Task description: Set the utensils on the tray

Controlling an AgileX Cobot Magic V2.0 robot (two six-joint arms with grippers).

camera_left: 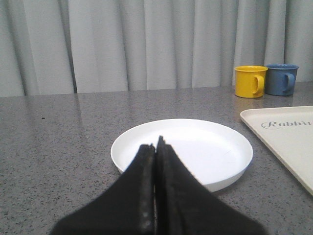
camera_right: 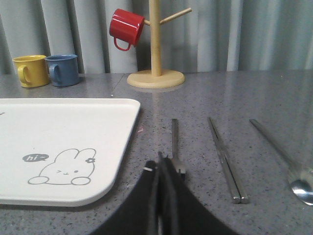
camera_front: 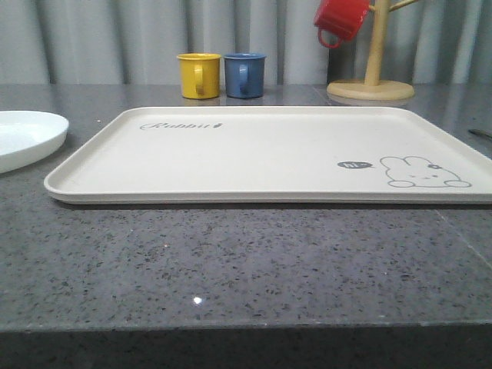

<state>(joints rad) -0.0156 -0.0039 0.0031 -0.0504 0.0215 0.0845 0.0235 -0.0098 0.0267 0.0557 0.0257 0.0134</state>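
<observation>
Lying bare, cream tray (camera_front: 261,154) with rabbit drawing, script lettering

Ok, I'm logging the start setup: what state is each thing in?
Tray: empty.
White plate: empty, left of tray.
Fork, chopsticks, spoon: flat on table, right of tray.
Red mug: hung on mug tree.
Left gripper: shut.
Right gripper: shut.

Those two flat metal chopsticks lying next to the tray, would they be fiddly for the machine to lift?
Probably fiddly. The chopsticks look thin and lie flat on the hard stone counter, leaving little for fingers to get under. Their shiny metal finish suggests they could slip in a pinch. Being flat rather than round, they likely won't roll, and they look stiff, so they shouldn't bend.
</observation>
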